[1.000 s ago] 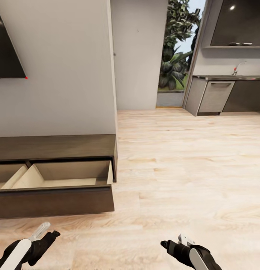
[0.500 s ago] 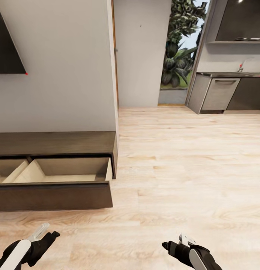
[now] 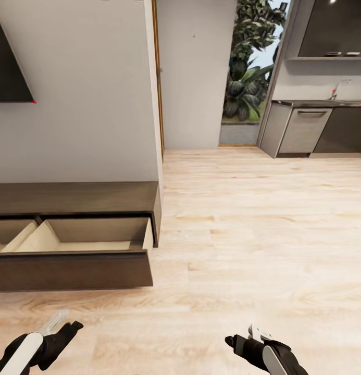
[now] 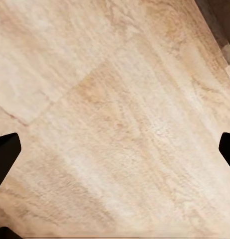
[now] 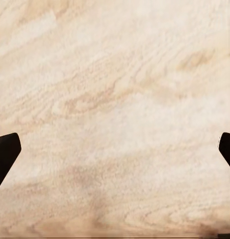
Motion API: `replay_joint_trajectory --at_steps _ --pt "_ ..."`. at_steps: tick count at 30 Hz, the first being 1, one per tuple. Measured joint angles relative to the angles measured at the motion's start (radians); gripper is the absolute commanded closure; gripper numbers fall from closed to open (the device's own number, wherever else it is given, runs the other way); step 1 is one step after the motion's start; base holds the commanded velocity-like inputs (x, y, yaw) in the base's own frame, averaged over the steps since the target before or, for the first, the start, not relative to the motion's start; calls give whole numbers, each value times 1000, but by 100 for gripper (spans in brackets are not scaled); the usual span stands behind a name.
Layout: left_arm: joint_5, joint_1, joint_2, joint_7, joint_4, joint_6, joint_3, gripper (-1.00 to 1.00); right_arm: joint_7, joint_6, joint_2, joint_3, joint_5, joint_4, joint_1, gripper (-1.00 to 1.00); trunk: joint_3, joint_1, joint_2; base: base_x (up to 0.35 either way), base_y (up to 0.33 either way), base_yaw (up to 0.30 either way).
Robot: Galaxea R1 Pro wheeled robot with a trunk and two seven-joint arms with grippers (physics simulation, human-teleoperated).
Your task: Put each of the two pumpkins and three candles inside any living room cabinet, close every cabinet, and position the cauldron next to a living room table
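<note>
The cabinet is a long low dark-brown unit against the white wall at the left of the head view. Its right-hand drawer is pulled out, and the part of its pale beige inside that I can see holds nothing. My left gripper hangs low over the wooden floor in front of that drawer. My right gripper hangs over bare floor further right. In both wrist views the dark fingertips stand wide apart with only floorboards between them, so both grippers are open. Pumpkins, candles, cauldron and table are out of view.
Light wooden floor stretches ahead and to the right. A wall corner ends beside the cabinet's right end. Grey kitchen cabinets with a sink stand at the back right, next to a doorway onto plants. A dark screen hangs above the cabinet.
The whole picture has shifted a little, so the camera has moved: the cabinet now sits slightly further left and higher. Both grippers keep their places and stay open.
</note>
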Motion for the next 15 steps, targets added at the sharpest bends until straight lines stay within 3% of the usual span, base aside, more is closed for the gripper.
replay_joint_trajectory --at_steps 7,10,15 --pt "0 1 0 -1 0 0 0 -100 0 0 1 0 1 0 0 -100 0 0 0 -211 -40 50" --pt "1 1 -1 -1 0 0 0 -100 0 0 1 0 1 0 0 -100 0 0 0 -252 -4 234" --pt "1 1 -1 -1 0 0 -1 -100 0 0 1 1 1 0 0 -100 0 0 0 -57 0 275"
